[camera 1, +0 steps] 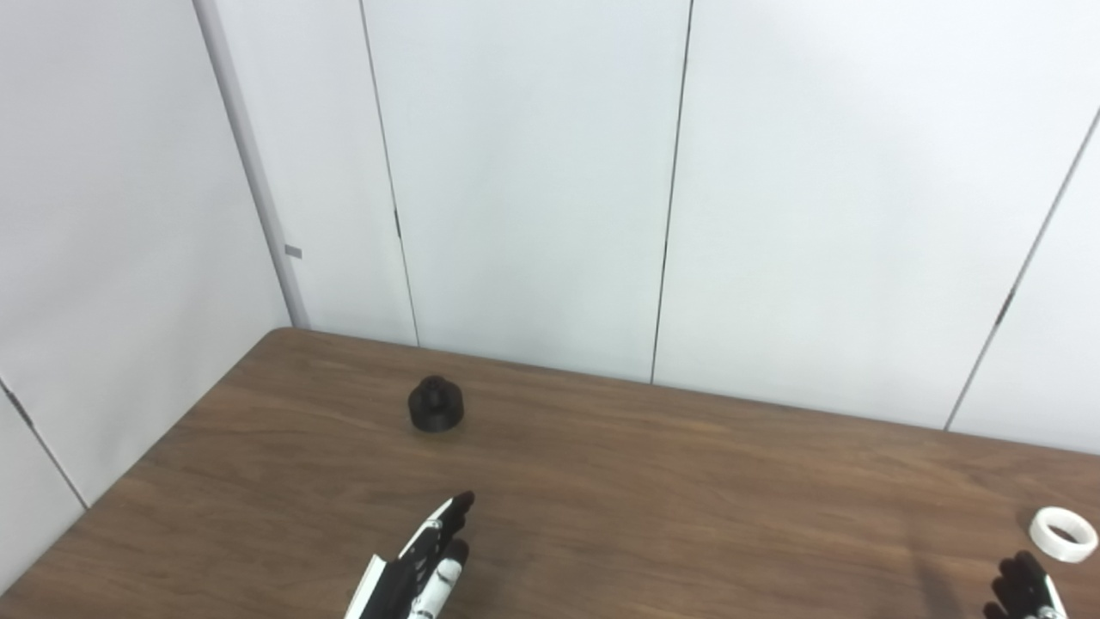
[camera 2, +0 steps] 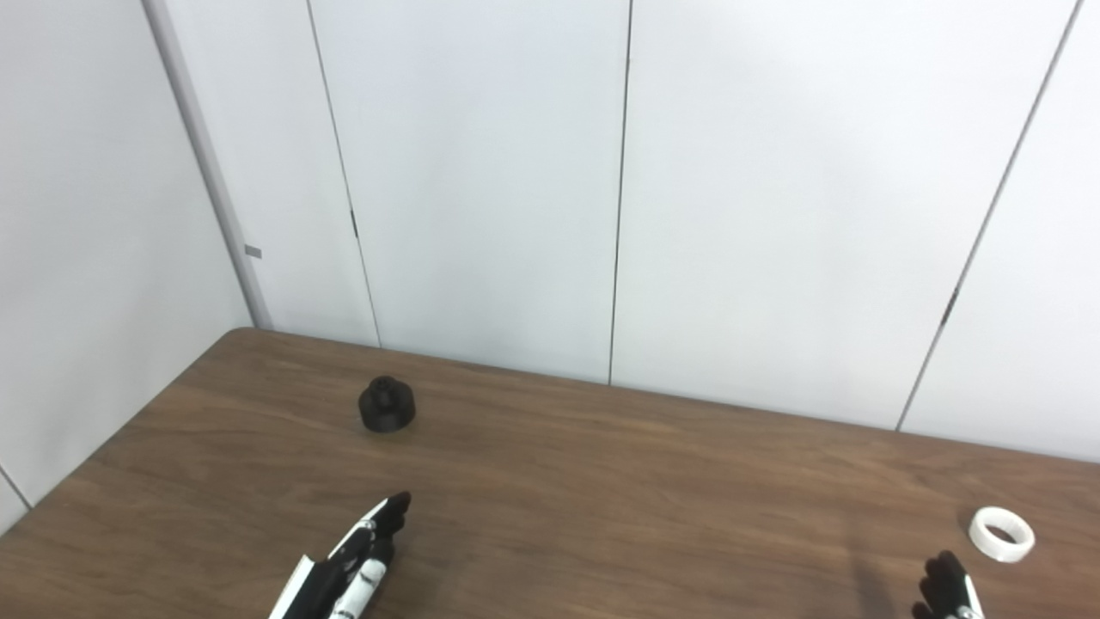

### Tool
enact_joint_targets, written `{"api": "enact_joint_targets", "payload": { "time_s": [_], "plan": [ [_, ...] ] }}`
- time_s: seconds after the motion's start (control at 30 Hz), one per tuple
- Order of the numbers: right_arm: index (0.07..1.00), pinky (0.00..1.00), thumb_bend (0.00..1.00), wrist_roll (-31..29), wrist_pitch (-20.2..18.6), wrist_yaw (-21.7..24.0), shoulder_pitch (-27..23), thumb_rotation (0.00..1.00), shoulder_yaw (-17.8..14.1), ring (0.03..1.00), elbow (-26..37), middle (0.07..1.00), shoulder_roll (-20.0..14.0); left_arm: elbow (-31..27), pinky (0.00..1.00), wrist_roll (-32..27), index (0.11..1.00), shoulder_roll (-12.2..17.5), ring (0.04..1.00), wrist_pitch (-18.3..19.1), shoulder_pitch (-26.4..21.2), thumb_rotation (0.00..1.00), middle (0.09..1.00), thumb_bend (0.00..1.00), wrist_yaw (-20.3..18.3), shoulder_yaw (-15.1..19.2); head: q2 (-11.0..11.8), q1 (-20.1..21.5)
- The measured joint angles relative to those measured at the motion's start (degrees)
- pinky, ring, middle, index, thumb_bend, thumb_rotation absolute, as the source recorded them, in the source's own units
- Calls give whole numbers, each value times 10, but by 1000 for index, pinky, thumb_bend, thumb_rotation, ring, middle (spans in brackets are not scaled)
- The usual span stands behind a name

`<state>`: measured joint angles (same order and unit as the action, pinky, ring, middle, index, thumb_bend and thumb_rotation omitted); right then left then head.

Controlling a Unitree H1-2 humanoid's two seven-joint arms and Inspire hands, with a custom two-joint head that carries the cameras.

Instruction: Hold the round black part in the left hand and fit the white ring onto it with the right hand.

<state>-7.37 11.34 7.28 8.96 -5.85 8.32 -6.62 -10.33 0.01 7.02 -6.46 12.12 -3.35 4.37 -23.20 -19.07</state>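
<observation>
Wood-grain table [camera 1: 653, 499] carries both parts. Round black part [camera 1: 436, 404] stands upright toward ten o'clock, untouched. White ring [camera 1: 1063, 534] lies flat near the edge at three o'clock. Left hand [camera 1: 421, 563] enters at six o'clock, empty, fingers stretched out toward the black part, well short of it. Right hand [camera 1: 1027, 589] shows only dark fingertips just below the ring; its spread cannot be told.

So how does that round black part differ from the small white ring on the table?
The round black part is dark and solid with a knob on top; the small white ring is pale and hollow through the middle. The black part stands taller, the ring lies low and flat. The black part sits far left, beyond the left hand; the ring sits at the right, just past the right hand. Both rest untouched on the brown wooden table.
</observation>
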Motion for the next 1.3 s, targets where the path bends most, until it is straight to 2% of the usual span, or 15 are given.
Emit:
{"api": "enact_joint_targets", "payload": {
  "time_s": [0.17, 0.3, 0.4, 0.5, 0.57, 0.7, 0.8, 0.9, 1.07, 1.17, 1.3],
  "plan": [
    [1000, 1000, 483, -1, -6, 0, 0, 1000, 0, 1000, 2, 994, 0, -1, 997, 0, 937, -1, 975, 2, 0, 625, 961, 530, 4, -2, -6, -3],
    [1000, 1000, 484, -3, -11, 0, 0, 1000, -1, 1000, 3, 995, -1, -7, 967, 1, 946, -2, 973, 8, 0, 560, 969, 519, 12, -8, -11, -5],
    [1000, 1000, 495, -9, -18, 0, 1, 1000, -1, 1000, 3, 991, -3, -16, 947, 19, 945, -4, 967, 16, 0, 528, 960, 580, 31, -10, -13, -4],
    [1000, 1000, 494, -11, -19, 0, 2, 1000, -1, 1000, 4, 992, -5, -28, 979, 39, 936, -5, 976, 27, 0, 467, 955, 661, 43, -9, -15, -3],
    [1000, 1000, 506, -11, -19, 0, 2, 1000, -1, 1000, 4, 991, -5, -36, 957, 53, 909, -5, 954, 31, -1, 415, 927, 747, 55, -7, -17, -1],
    [1000, 1000, 501, -11, -19, 0, 4, 1000, -2, 1000, 4, 987, -6, -62, 980, 85, 908, -5, 960, 60, -14, 299, 927, 824, 79, 9, -19, 0],
    [1000, 1000, 501, -11, -22, -1, 4, 1000, -3, 1000, 4, 988, -6, -85, 998, 123, 903, -7, 992, 103, -39, 250, 945, 876, 85, 18, -21, 1],
    [1000, 1000, 500, -11, -26, -1, 5, 1000, -3, 1000, 7, 988, -6, -103, 977, 165, 886, -3, 965, 128, -59, 236, 934, 904, 84, 17, -22, 2],
    [987, 1000, 526, -6, -26, -2, 6, 1000, -3, 1000, 9, 983, -6, -112, 986, 246, 898, 21, 978, 176, -71, 301, 951, 895, 77, 15, -25, 5],
    [983, 1000, 525, -3, -26, -2, 7, 1000, -3, 1000, 9, 982, -8, -112, 990, 274, 888, 38, 980, 209, -82, 374, 941, 885, 69, 17, -25, 5],
    [977, 1000, 511, -3, -26, -2, 8, 1000, -3, 1000, 9, 974, -8, -108, 1000, 300, 857, 50, 971, 239, -106, 384, 923, 896, 66, 19, -26, 7]
  ]
}}
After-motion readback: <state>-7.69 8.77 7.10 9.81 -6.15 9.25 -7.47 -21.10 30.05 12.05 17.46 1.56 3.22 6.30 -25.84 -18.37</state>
